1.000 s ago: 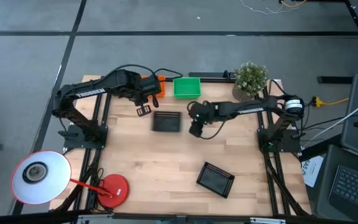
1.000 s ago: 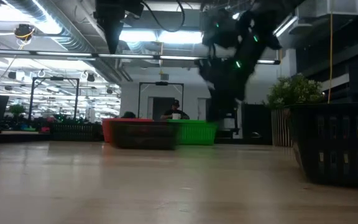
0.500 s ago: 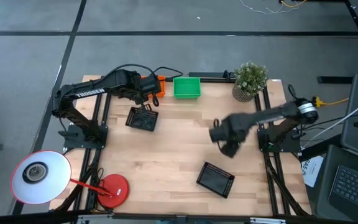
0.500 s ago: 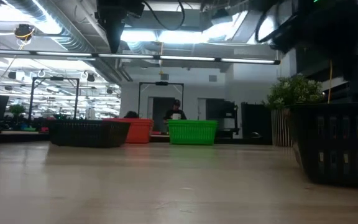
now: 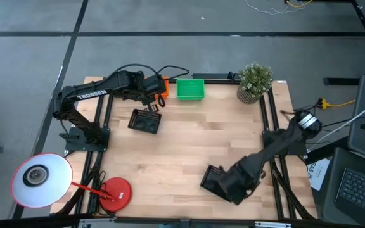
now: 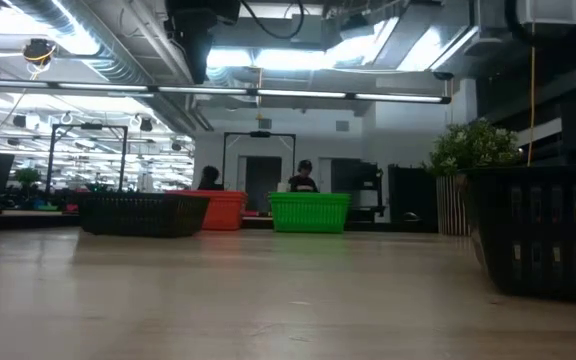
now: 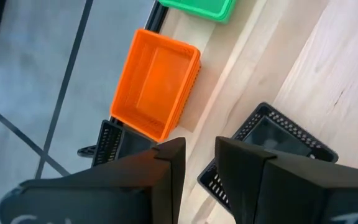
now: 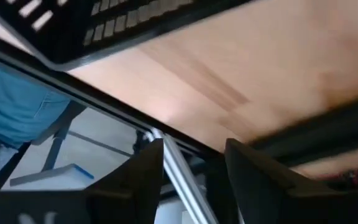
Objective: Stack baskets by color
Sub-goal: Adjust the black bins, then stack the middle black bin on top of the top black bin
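Half your near black basket [image 5: 219, 181] hides under the right gripper [image 5: 238, 190], newly arrived, fingers spread; left gripper [image 5: 152, 100] fingers slightly parted, empty.

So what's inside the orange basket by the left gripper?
The orange basket looks empty in the left wrist view: bare floor and walls. Whether another orange one is nested beneath it cannot be seen. The left gripper hangs above the black basket beside it.

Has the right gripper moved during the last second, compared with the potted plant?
Yes. The right gripper went from mid-table, left of and nearer than the potted plant, to the near black basket.
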